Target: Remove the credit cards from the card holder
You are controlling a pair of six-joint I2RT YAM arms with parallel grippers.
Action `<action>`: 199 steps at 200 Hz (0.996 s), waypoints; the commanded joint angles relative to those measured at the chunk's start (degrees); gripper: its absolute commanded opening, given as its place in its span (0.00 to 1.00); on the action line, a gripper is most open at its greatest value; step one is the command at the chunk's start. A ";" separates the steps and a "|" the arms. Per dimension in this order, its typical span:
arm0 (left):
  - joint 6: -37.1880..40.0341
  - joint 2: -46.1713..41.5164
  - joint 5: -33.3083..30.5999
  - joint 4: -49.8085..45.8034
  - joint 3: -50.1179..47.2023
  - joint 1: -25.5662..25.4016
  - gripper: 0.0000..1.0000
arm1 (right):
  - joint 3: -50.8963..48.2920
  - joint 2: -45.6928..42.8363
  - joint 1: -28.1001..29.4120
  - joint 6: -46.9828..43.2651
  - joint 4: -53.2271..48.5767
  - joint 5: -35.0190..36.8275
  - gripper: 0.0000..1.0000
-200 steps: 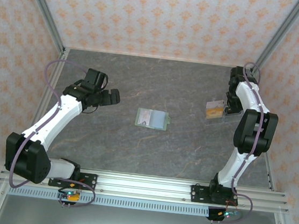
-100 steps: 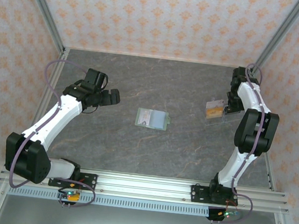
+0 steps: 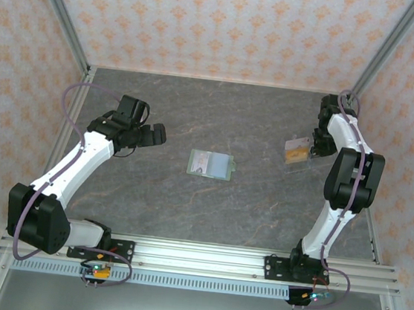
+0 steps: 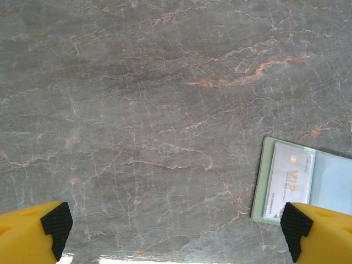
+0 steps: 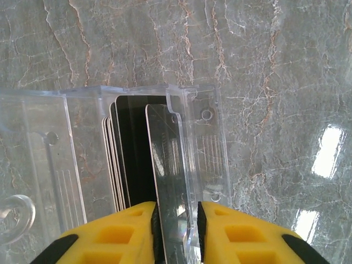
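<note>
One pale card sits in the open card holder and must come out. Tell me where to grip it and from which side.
Grip the pale card at its long edge facing the fold of the card holder, coming from above: it lies flat, and green rim frames its other edges, so that side probably slides free.

One overhead, two close wrist views

The wallet [image 4: 330, 181] runs off the left wrist view's right edge; the right gripper [image 5: 177, 213] hides the cards' [image 5: 137, 148] lower ends inside the box [image 5: 204, 137].
</note>
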 commanded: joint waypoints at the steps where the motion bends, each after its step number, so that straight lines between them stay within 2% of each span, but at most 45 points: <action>1: 0.36 -0.53 -0.01 -0.39 -0.49 0.30 1.00 | -0.03 -2.99 -0.33 -1.57 0.42 0.04 0.27; 63: 0.13 -0.28 1.15 -0.30 -0.25 0.31 1.00 | -3.70 -10.79 -0.16 -5.47 1.05 -1.34 0.29; 94: -0.17 -0.23 2.11 0.11 -0.31 0.31 1.00 | -5.60 -15.00 2.13 -9.24 1.64 -3.46 0.32; 116: -0.62 0.36 4.66 0.78 -0.41 0.28 1.00 | -5.02 -16.38 7.47 -16.53 1.55 -6.04 0.48; 131: -0.85 1.34 8.49 1.60 -0.23 0.30 1.00 | -4.44 -16.26 11.53 -20.44 1.05 -8.62 0.52; 171: -2.73 4.10 12.54 3.81 -0.24 0.17 1.00 | -5.01 -14.89 24.48 -23.95 4.04 -13.28 0.55; 199: -4.34 6.00 15.08 6.56 -1.75 -0.08 1.00 | -3.27 -10.15 32.80 -25.25 5.80 -16.26 0.55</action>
